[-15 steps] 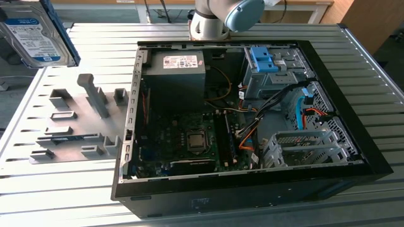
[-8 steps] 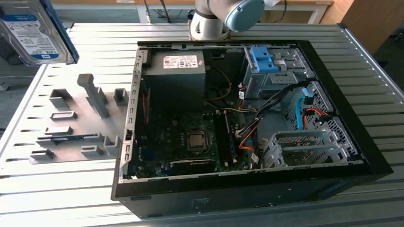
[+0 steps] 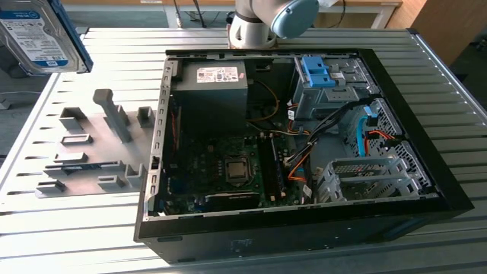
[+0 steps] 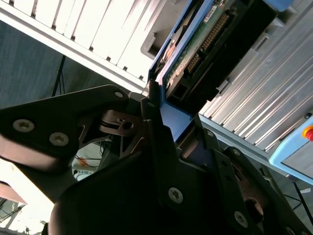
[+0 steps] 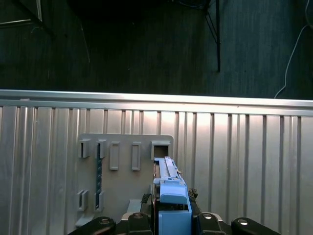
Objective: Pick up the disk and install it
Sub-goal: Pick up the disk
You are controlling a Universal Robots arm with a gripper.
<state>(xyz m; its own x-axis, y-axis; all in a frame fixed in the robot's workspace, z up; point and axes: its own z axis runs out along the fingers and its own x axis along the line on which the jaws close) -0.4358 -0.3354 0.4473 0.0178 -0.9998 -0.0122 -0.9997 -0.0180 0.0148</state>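
Holding the disk (image 3: 43,35) off the table (image 3: 76,228). The gripper (image 4: 175,116) is clamped on its blue caddy, and in the second wrist view we see the fingers (image 4: 157,132) pressed onto the caddy frame, with the drive's green circuit board facing that camera. In the exterior view the disk hangs in the air at about 10 o'clock from the open PC case (image 3: 304,237), label side toward the camera and slightly tilted. The grey fixture plate (image 3: 91,154) lies flat on the slats at 9 o'clock from the case, just beside it. In the first wrist view the disk shows edge-on over that plate — raised, not touching it. Inside the case, the blue bracket (image 3: 318,71) sits on the grey drive bay (image 3: 335,94) at roughly 1 o'clock, well apart from the disk. The arm (image 3: 263,23) stands at 12 o'clock, behind the case.
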